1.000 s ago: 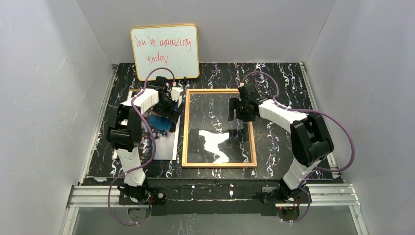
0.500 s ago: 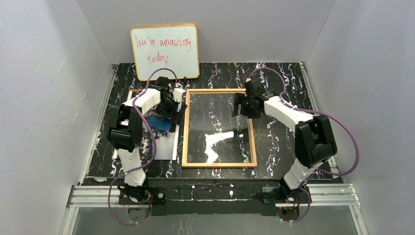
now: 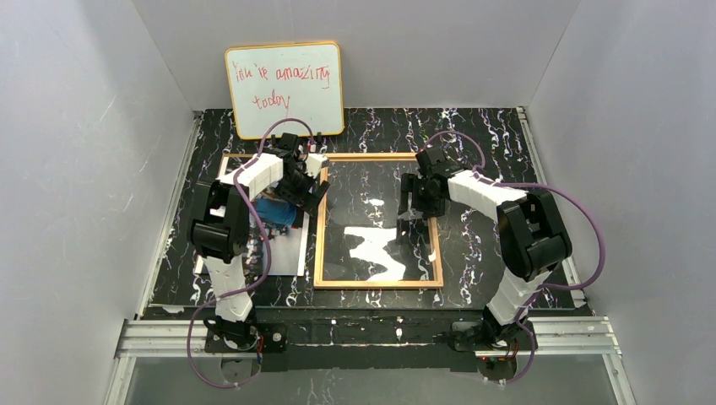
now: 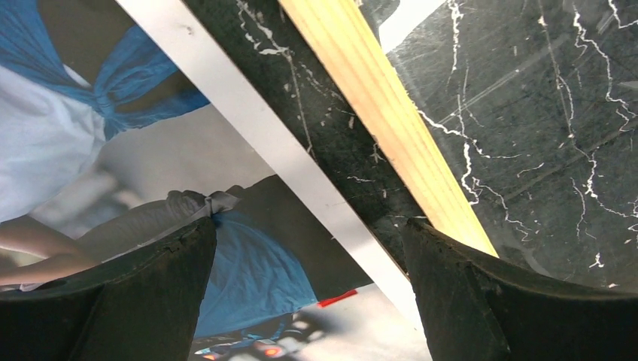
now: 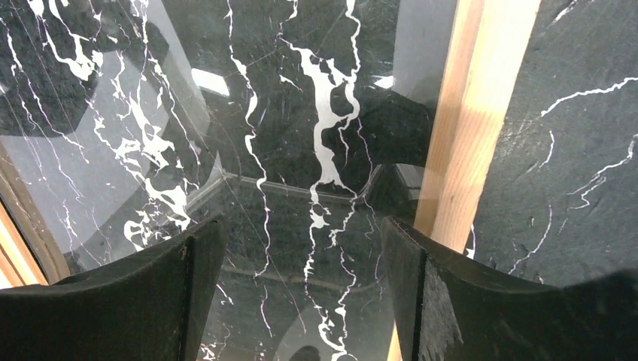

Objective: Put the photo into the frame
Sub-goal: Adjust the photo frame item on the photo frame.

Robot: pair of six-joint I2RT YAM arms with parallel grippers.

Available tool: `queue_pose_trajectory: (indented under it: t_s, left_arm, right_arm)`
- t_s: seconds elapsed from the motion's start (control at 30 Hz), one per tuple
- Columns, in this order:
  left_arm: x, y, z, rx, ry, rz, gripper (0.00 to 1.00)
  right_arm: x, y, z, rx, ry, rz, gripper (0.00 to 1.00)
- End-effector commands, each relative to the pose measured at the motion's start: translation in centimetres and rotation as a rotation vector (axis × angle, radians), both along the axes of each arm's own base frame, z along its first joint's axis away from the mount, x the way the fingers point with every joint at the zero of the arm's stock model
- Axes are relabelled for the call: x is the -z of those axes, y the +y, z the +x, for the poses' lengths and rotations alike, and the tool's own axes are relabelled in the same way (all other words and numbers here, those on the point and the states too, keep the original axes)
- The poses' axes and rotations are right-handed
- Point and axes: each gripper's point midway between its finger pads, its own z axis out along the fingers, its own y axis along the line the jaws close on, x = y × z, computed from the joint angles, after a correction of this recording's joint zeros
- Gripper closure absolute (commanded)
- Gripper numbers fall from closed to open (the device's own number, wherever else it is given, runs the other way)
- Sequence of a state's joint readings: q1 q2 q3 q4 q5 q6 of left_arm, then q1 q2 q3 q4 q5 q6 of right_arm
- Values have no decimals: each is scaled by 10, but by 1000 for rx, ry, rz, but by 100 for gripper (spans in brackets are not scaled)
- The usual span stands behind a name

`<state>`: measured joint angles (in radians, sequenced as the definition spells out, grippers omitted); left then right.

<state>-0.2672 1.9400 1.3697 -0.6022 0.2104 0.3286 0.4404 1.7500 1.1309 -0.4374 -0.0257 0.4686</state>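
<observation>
Left end effector (image 4: 308, 229) wide open, holding nothing, photo (image 4: 68, 128) and frame (image 4: 376, 105) rail below; right end effector (image 5: 293, 226) same, over frame's glass.

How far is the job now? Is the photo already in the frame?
Done: the frame lies flat, pane bare. In hand: nothing; left gripper and right gripper hang open over its side rails. To do: the photo, beside the frame, must go in.

Glossy paper photo (image 4: 75, 135), matt golden-wood frame (image 4: 384, 113)
</observation>
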Motion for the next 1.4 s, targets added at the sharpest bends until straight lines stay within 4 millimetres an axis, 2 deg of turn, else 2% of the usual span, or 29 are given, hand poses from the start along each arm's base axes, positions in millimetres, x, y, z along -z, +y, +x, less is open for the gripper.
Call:
queue_pose_trajectory:
  t_s: [0.0,0.1,0.27,0.37,0.47,0.53,0.63,0.73,0.83,1.37]
  left_arm:
    - [13,-14,-20,26,90,-24,9]
    - [11,-14,-18,27,81,-24,9]
    - [4,-15,-15,35,64,-24,9]
    - [-1,-15,-15,38,58,-27,9]
    - [-4,-16,-13,38,50,-28,9]
    - [-5,-15,-14,40,50,-28,9]
    - [-6,-16,-13,41,49,-30,9]
    - [-5,-16,-14,41,52,-32,9]
    - [-6,-16,-14,41,51,-31,9]
    - [-3,-15,-14,45,53,-27,9]
  right_arm:
    - [21,-16,-6,36,38,-82,17]
    - [21,-13,-5,33,43,-74,17]
    - [6,-2,1,-1,39,-39,15]
    - [-31,14,17,-29,-29,40,12]
    - [-67,18,32,-25,-88,99,7]
    - [-80,12,37,-7,-104,125,3]
    - [-87,2,42,20,-133,150,1]
    - [-83,2,41,23,-120,155,1]
    - [-69,3,42,22,-94,145,2]
    - [-22,-8,73,50,-63,4,8]
